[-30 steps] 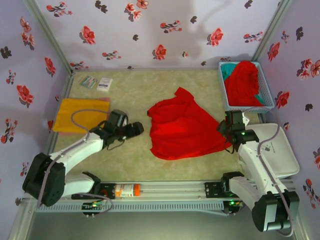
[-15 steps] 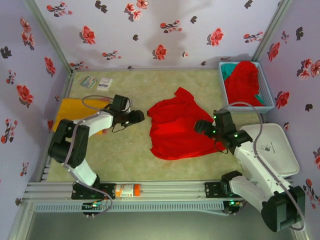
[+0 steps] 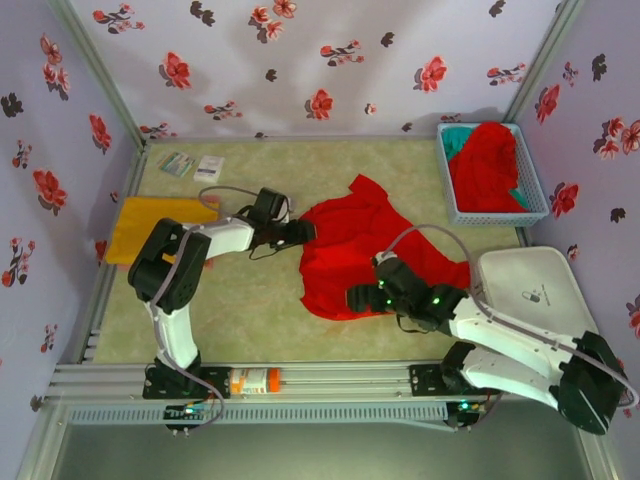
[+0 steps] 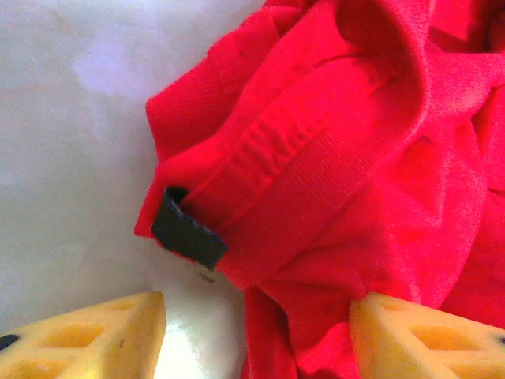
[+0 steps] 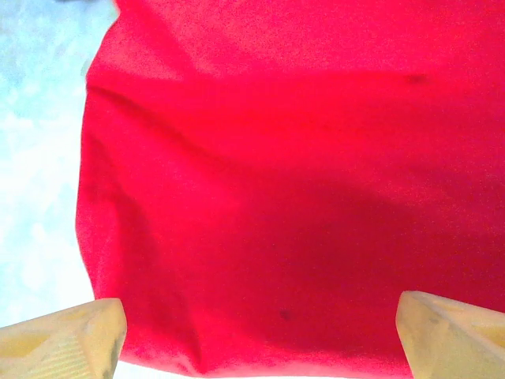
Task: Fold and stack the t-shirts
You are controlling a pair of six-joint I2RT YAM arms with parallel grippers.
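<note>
**Back wall** [image 3: 320,70]: across the top of the frame; pale lilac paper printed with red and dark flowers; faint grey shadows near upper centre.
**Left wall** [image 3: 50,180], **right wall** [image 3: 600,150]: same floral paper, slanting in along each side edge.
**Corner posts** [image 3: 100,75]: bare metal, one at each rear corner, leaning outward toward the top.
**Table** [image 3: 260,310]: centre of frame; covered in a mottled beige-green mat.
**Rail** [image 3: 330,378]: silver metal, running along the lower edge of the table.
**Floor strip** [image 3: 320,455]: plain grey, bottom of frame.
**Light**: soft, even, from above.
</note>
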